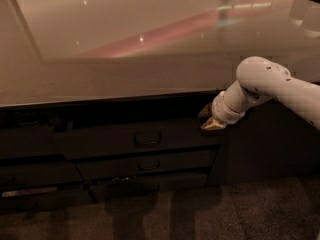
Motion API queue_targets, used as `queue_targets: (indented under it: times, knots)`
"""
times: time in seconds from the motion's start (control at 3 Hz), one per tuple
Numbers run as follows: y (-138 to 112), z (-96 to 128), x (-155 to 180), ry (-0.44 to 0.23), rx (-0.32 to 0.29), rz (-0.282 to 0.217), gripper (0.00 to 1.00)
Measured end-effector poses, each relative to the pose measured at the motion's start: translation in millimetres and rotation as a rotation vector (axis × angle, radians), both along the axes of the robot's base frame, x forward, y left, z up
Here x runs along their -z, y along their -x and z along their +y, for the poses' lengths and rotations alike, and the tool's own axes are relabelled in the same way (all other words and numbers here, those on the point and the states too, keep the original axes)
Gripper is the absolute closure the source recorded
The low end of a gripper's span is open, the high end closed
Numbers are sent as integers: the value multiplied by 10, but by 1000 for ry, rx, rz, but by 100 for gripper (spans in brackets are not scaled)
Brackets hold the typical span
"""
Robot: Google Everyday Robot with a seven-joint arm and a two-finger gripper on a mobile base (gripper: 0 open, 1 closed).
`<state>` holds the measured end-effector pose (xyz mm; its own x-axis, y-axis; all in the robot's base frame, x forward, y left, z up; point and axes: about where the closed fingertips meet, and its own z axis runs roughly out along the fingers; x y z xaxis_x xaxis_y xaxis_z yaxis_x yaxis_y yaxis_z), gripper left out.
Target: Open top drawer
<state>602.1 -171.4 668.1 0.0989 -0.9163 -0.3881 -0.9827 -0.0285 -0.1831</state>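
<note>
Beneath the front lip of the desk, heading a stack of dark fronts: top drawer, widest of the lot, with a small loop handle at its centre. Appears to stand a touch proud of the narrower fronts below, with a dark gap along its upper edge, where the dark interior opens. Judged partly open; too dim to say how far. Handle untouched, nothing near it. At the drawer's upper right corner, well to the right of the handle: hand, tan-tipped, angled down and leftward, touching that corner. Cannot tell whether spread or closed; nothing visibly held. Behind it, white arm reaching in from the right edge, across the desk's front. Left to do, by this reckoning: the rest of the pull. Hand already at the upper edge; needs only to keep pulling straight outward. Further out: glossy desk top with pinkish reflections, plain dark panel right of the stack, speckled floor underneath.
</note>
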Motion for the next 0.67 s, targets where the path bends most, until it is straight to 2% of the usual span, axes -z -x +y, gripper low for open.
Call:
queue_targets:
  times: [0.67]
  knots:
    - [43,6,2,-2,-5,5,100]
